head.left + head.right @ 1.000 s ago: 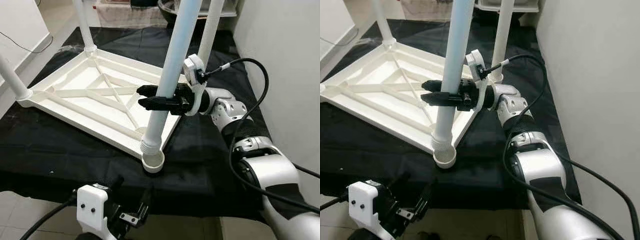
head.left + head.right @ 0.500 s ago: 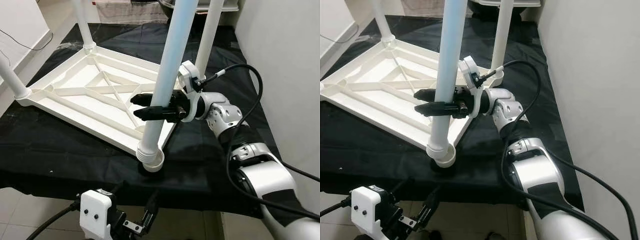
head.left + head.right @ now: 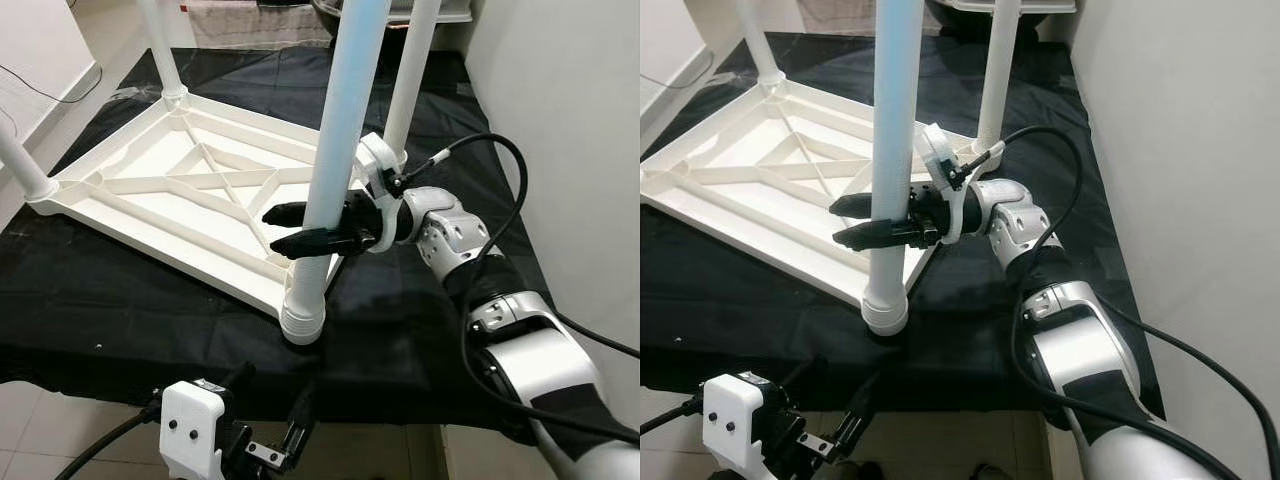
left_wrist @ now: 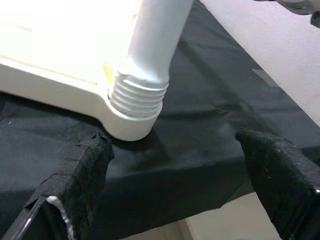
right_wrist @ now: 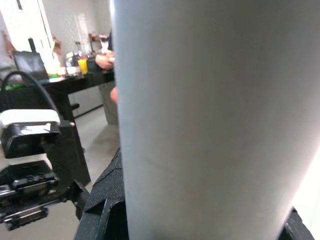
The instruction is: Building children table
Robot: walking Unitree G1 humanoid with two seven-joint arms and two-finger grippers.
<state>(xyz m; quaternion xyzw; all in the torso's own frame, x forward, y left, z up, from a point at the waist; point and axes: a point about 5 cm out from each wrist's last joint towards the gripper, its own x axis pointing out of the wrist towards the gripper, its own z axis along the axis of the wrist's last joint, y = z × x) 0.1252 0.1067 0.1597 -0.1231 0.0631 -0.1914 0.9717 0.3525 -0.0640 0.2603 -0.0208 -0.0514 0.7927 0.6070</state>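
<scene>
Left eye view: upturned tabletop [image 3: 150, 190] on black cloth [image 3: 120, 310].
Leg [image 3: 335, 150]: upright — set in tabletop's near corner.
Right gripper [image 3: 300, 228]: clamped on leg.
Left gripper [image 4: 175, 185]: fingers apart — at cloth's near edge.

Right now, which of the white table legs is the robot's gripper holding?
The nearest leg, at the tabletop's front corner. The right gripper clamps it; the other three legs stand untouched.

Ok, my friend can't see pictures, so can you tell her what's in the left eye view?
The robot's right gripper holds a white table leg standing in the near corner socket of an upside-down white table top on a black cloth. Its left gripper hangs idle, low at the cloth's near edge.
</scene>
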